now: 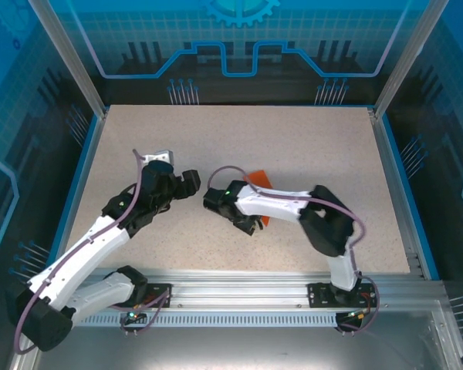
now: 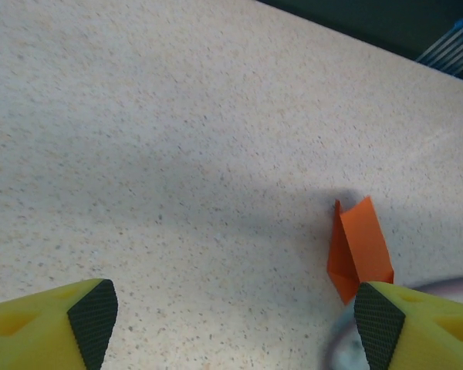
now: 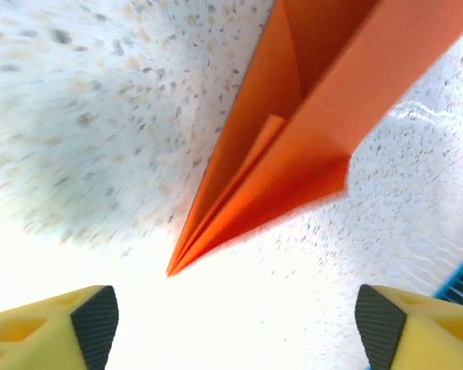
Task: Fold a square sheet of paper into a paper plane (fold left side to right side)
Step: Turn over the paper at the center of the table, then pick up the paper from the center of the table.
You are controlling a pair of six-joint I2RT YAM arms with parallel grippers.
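Note:
The orange paper lies on the table as a narrow, pointed, creased paper plane (image 1: 258, 180), not a flat square sheet. In the top view my right arm covers its middle, so orange shows on both sides of the arm. The right wrist view has the paper plane (image 3: 293, 146) close up, flaps slightly raised, tip pointing toward my right gripper (image 3: 231, 324). That gripper is open just short of the tip, holding nothing. My left gripper (image 1: 188, 184) is open to the left, apart from the paper plane (image 2: 360, 243), which lies ahead of its right finger (image 2: 378, 320).
The speckled beige table (image 1: 293, 139) has a blue rim and metal frame posts at its corners. An aluminium rail (image 1: 247, 289) at the near edge carries both arm bases. The two wrists sit close together near the table's middle.

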